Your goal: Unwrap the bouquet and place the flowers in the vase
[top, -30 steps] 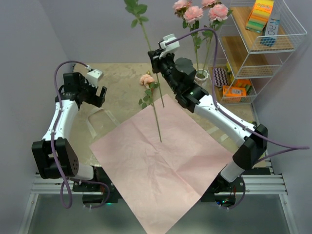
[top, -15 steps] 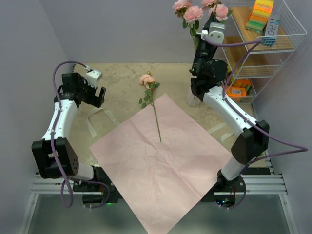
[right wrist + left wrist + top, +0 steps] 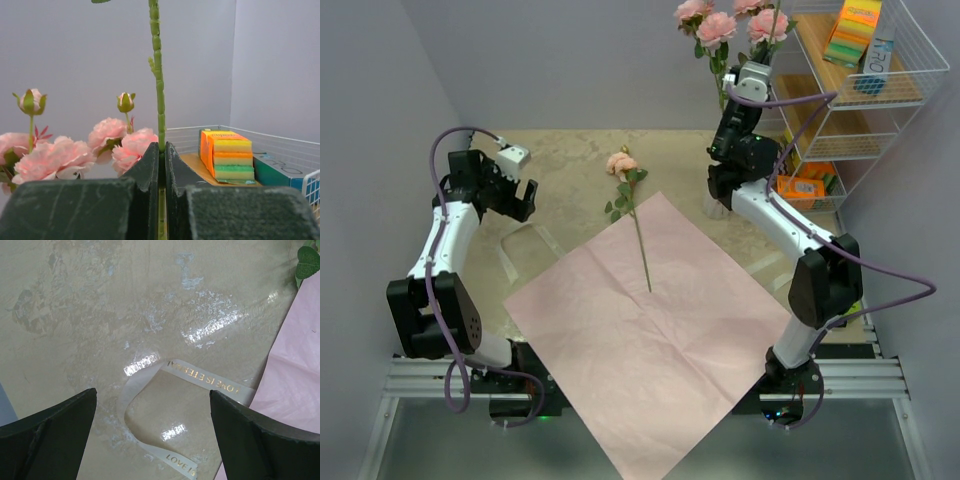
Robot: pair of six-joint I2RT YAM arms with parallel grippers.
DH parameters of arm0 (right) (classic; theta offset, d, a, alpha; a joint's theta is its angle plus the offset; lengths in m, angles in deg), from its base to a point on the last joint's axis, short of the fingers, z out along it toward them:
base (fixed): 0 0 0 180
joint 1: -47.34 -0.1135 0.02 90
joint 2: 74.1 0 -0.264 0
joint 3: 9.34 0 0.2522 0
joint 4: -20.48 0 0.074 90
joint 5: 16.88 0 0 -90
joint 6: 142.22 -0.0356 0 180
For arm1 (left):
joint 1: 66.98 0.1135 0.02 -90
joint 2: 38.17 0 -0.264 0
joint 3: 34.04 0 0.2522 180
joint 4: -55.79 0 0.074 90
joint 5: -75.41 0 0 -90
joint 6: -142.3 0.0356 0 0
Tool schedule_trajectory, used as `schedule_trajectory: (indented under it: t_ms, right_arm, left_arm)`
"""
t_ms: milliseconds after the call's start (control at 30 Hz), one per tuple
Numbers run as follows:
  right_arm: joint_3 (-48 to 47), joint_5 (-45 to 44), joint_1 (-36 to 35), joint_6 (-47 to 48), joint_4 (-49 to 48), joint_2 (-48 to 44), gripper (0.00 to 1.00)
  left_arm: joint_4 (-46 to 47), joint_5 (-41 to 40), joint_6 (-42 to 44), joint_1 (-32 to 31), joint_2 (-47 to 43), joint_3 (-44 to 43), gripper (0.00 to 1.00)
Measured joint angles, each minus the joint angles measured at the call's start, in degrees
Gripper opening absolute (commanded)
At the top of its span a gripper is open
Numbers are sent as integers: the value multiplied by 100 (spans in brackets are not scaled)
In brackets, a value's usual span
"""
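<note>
Walls [image 3: 520,60]: plain pale grey, unmarked, enclosing the station on three sides. Tabletop [image 3: 560,160]: beige marbled finish, glossy — overhead light glares off it in patches. White wire shelf rack [image 3: 890,92] stands at rear right against the wall — wooden shelf boards, stacked coloured sponges [image 3: 855,30] on the top tier.

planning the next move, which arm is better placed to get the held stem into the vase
Right. Its gripper is shut on the stem, raised beside the flowers standing in the vase. The left gripper is open, low over the ribbon on the left side of the table.
</note>
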Motion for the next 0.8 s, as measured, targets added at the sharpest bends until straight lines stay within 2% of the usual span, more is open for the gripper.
schedule_trajectory:
  t_ms: [367,800]
  right_arm:
    - [610,-245,48,-33,-55,-63,0]
    - [555,-293,70,-94,-122,44,0]
  left_arm:
    - [2,48,0,39,7,0,99]
    - [2,81,50,83,59,0,99]
